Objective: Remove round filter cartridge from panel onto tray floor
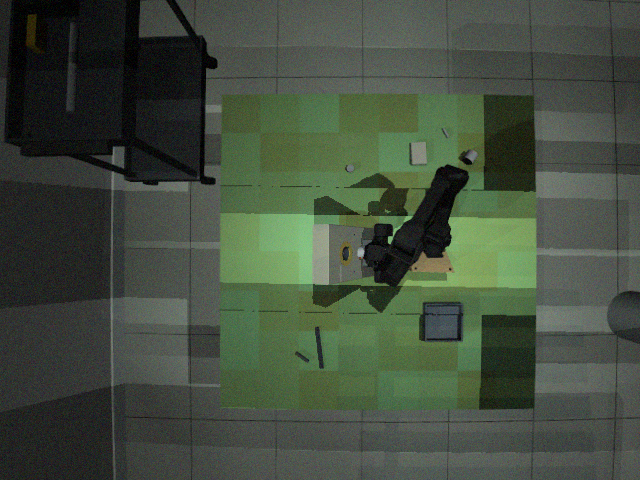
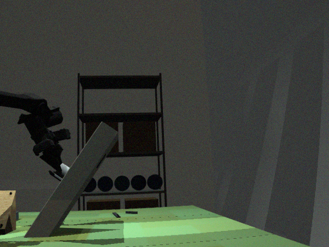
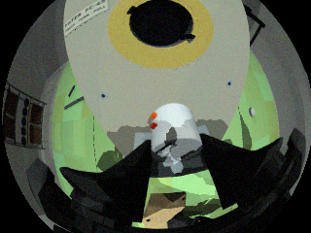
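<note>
Clearing the socket looks finished: the round opening (image 1: 345,253) (image 3: 161,21) inside the yellow ring (image 1: 341,253) (image 3: 160,58) is dark and vacant, notches showing on either side. The white filter cartridge (image 1: 360,252) (image 2: 64,169) (image 3: 177,123) is outside it, in front of the lower part of the tilted service panel (image 1: 320,253) (image 2: 71,178) (image 3: 146,83). The gripper (image 1: 363,253) (image 2: 62,171) (image 3: 175,142) stands about half open, its fingers closed on the cartridge's sides. Whether the cartridge's weight also rests on the small dark ledge (image 2: 54,175) under it, I cannot tell.

Left to do: carry it to the blue-grey tray (image 1: 442,339), well apart from the panel, set it on the floor inside, let go and back off.

A wooden block (image 1: 434,262) (image 2: 6,207) (image 3: 162,216) sits partly under the arm, close to the likely route, so lifting before swinging across seems wise; the tray walls need clearing too. The cup-like cylinder (image 1: 471,156), pale box (image 1: 418,153) and two dark bars (image 1: 319,347) (image 1: 301,356) lie off that route.
</note>
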`<state>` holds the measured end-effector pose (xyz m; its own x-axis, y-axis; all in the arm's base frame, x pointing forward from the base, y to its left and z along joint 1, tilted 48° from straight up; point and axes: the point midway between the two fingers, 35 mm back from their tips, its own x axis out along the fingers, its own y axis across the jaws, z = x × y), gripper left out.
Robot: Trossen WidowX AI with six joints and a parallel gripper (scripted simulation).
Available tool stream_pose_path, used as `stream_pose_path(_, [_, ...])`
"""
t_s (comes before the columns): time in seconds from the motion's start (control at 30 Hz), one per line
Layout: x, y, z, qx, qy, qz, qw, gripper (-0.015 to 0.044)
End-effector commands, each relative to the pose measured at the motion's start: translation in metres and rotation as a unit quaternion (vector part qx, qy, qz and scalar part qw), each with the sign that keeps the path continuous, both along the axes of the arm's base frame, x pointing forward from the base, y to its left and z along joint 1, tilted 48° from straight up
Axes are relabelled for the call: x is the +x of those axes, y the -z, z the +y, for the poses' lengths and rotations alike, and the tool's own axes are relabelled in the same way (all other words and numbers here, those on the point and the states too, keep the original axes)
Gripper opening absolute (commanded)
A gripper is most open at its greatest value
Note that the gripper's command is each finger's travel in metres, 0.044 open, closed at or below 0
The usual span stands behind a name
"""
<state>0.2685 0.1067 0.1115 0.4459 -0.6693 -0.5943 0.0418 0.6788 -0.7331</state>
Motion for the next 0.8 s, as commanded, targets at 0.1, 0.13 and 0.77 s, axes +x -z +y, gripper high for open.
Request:
stream_pose_path(0.1, [0.007,-0.006,0.006,0.0,0.001,0.0,1.0,0.0])
stream_pose_path(0.13, [0.009,-0.008,0.008,0.0,0.0,0.0,1.0,0.0])
stream_pose_path(0.77, [-0.024,-0.067,0.073,0.022,-0.069,0.004,0.997,0.0])
